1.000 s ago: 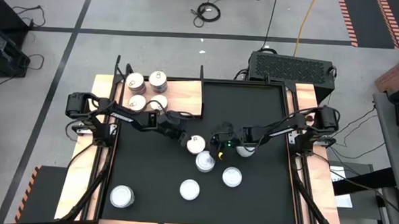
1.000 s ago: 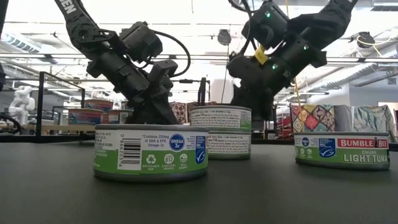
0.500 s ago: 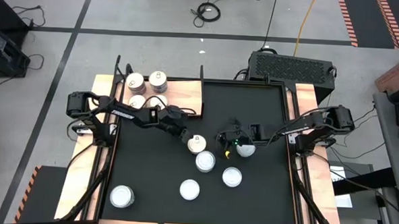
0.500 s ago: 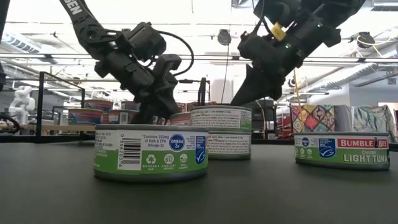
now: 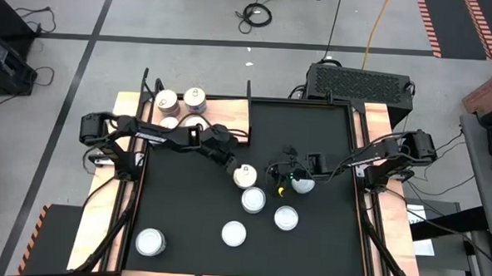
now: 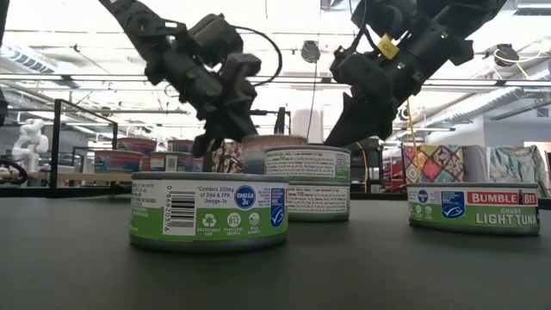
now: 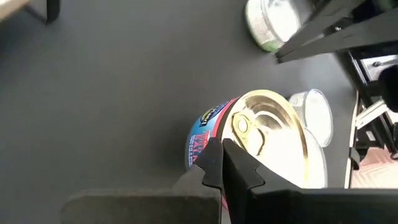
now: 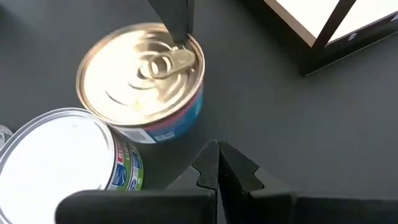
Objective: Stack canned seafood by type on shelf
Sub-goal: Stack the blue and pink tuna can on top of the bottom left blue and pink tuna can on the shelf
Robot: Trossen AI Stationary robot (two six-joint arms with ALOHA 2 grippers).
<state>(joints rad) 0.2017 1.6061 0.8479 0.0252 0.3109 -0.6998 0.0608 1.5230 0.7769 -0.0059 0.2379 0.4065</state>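
The canned seafood is split between two places: three or four tins (image 5: 179, 99) with pull-tab tops sit on the shelf (image 5: 230, 121), the light wooden board at the far left corner of the surface (image 5: 308, 240), partly hidden by the left arm, and the others are loose on the black surface. Of the loose ones, a gold-topped tin with a blue and red label (image 5: 244, 175) is near the middle, lifted just clear of the surface in the low view, with the left gripper (image 5: 231, 164) at its rim and the jaws clenched on that rim. Just beside it toward the near edge is a stack of two green-labelled tins (image 6: 306, 182), then a pale-topped tin (image 5: 286, 217) and another (image 5: 233, 233) closer to the near edge, and one more (image 5: 150, 242) by the near left corner. The right gripper (image 5: 276, 170) hovers above the surface just right of the held tin, its jaws clenched on nothing, with a further tin (image 5: 303, 185) beneath that arm.
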